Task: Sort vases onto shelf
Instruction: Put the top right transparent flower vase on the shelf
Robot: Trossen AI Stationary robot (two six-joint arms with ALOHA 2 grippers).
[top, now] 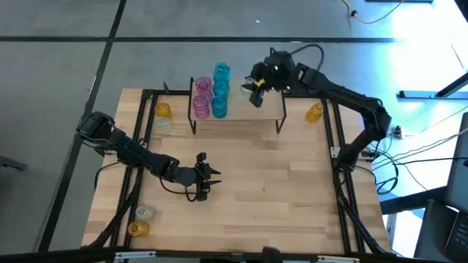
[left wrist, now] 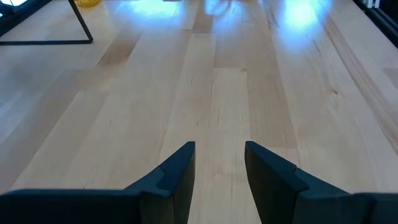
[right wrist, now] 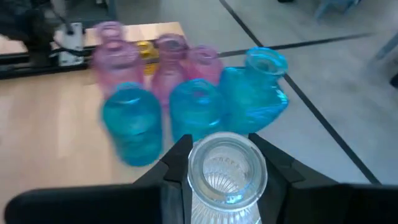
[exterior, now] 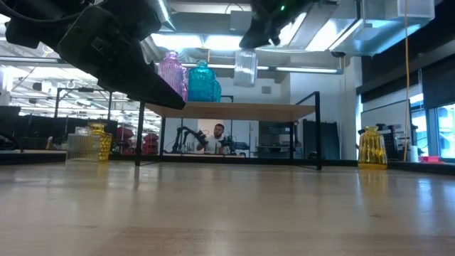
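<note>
The right gripper [right wrist: 214, 163] has its fingers closed on a clear ribbed vase [right wrist: 226, 174], one dark finger on each side of the glass. In the low view the clear vase hangs above the shelf [exterior: 234, 109] without touching the board, and from above it sits over the shelf's middle part. Just beyond it stand three teal vases [right wrist: 196, 109] and behind them three pink vases [right wrist: 169, 62], though the blur makes the pink count uncertain; both groups crowd the shelf's left half. The left gripper [left wrist: 219, 165] hovers low over the bare worktop [left wrist: 224, 93] near its centre, fingers narrowly apart and holding nothing. On the worktop, an amber vase [top: 314, 112] stands right of the shelf, another amber vase [top: 162, 110] left of it, and one more at the near left corner.
</note>
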